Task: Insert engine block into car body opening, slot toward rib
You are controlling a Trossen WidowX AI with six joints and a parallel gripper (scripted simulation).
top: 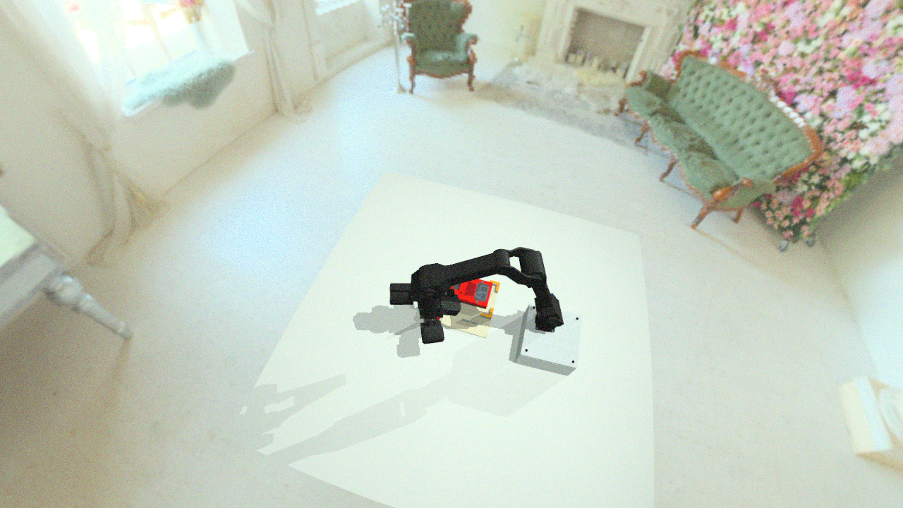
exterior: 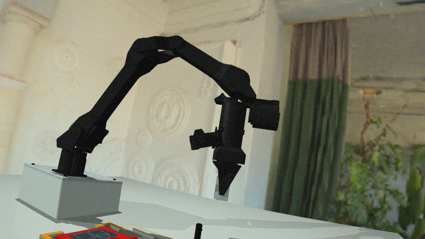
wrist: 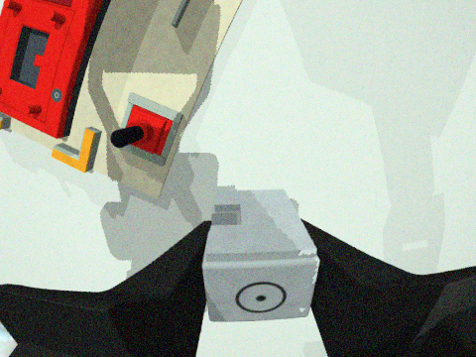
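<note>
The grey engine block has a ringed dot on its top face and a small notch low on the side facing the board in the wrist view. My gripper is shut on it, one finger on each side, and holds it off the table. The red car body lies on the cream board. Its dark opening, with a small red rib at one edge, is at upper left in the wrist view. The arm hides the block in the top view.
A red piece with an upright black lever sits in a grey frame on the board, between block and car body. An orange corner bracket stands by the body. The arm's grey base box stands behind.
</note>
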